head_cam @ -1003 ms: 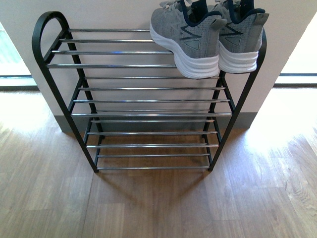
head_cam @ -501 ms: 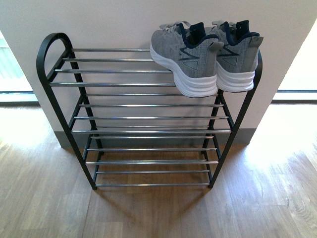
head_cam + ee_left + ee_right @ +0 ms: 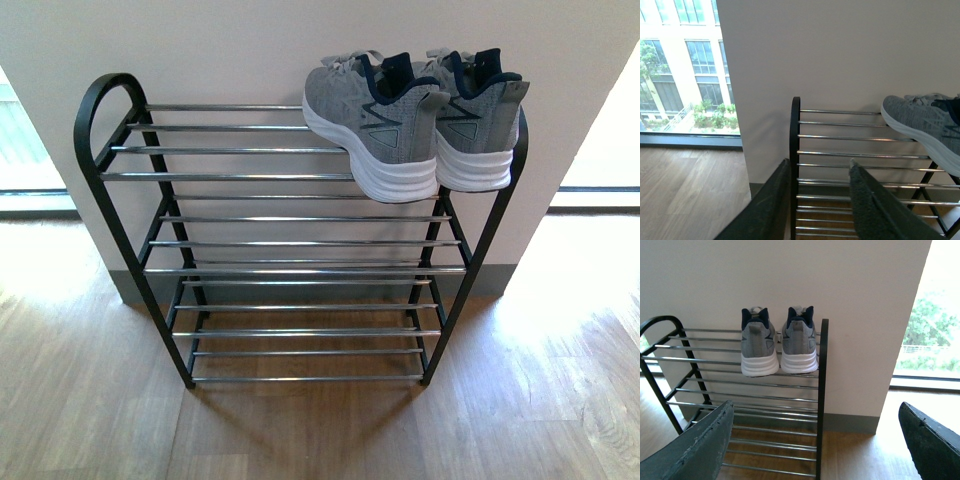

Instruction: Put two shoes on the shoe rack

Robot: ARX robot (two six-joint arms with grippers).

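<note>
Two grey sneakers (image 3: pixel 380 125) are up on the shoe rack (image 3: pixel 230 177), and that is the whole load we can see. They sit side by side on the top tier, touching or very nearly so, pushed to the end by the rack's right arched frame. Toes point at the white wall (image 3: pixel 250 50), and the navy-lined heels face the robot. White soles rest across the chrome bars, and the heels reach out to the front bar. The rack stands on the wooden floor (image 3: pixel 300 430) with its back against that wall.

Over to the left tool (image 3: pixel 820 162): its two dark fingers (image 3: pixel 765 210) stand moderately apart with nothing between them. It hangs short of the rack and clear of it. Through the gap you see the black arch of the rack's left end and the bars running off behind it. One sneaker toe shows well off to the tool's right, on the top bars. A window (image 3: pixel 680 75) is out past the wall's edge on the other side.

Now the right tool (image 3: pixel 815 407): fingers spread wide and gripping nothing. The pair of sneakers is out ahead of it, well apart from it, heels turned its way, hard against the end frame. Neither arm shows in the front view.
</note>
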